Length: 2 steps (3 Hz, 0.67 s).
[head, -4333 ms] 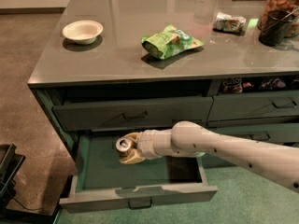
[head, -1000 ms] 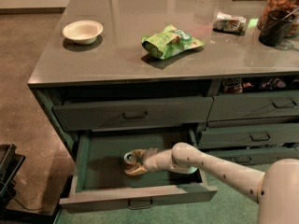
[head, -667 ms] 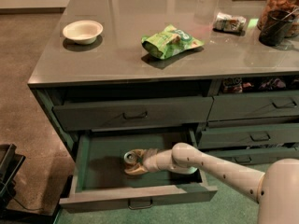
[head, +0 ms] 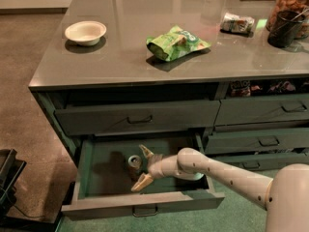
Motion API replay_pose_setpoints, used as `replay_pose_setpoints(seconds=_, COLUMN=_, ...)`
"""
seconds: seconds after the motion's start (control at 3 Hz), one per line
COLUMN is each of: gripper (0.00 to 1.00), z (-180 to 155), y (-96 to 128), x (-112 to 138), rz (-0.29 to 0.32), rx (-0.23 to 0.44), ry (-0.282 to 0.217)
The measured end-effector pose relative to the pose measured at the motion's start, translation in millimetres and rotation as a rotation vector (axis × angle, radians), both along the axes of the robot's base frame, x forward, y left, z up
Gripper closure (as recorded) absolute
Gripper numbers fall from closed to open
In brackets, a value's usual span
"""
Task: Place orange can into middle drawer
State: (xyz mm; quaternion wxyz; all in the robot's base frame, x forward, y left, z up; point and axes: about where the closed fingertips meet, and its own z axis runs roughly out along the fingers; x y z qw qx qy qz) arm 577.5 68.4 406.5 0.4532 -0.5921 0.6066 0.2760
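Note:
The orange can (head: 134, 163) stands upright on the floor of the open middle drawer (head: 96, 178), silver top up. My gripper (head: 143, 167) is inside the drawer just right of the can. Its two fingers are spread apart, one behind the can's right side and one in front of it, and they do not hold the can. My white arm reaches in from the lower right.
On the counter are a white bowl (head: 85, 32), a green snack bag (head: 176, 42), a small can on its side and a dark jar (head: 288, 16). Shut drawers sit above (head: 137, 119) and to the right (head: 263, 141). A black object (head: 8, 178) is on the floor at left.
The gripper lowered the can into the drawer earlier. Since a second ago its fingers have opened and drawn slightly right, leaving the can standing on the drawer floor.

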Motion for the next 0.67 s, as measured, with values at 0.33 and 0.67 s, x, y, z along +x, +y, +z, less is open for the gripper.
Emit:
replay_pose_setpoints(seconds=0.33, gripper=0.0, z=0.0, y=0.0, x=0.0, rz=0.0, rx=0.0, ry=0.0)
replay_pose_setpoints(seconds=0.67, gripper=0.0, z=7.2, y=-6.9, x=-1.3, rz=0.008, rx=-0.053, ry=-0.013)
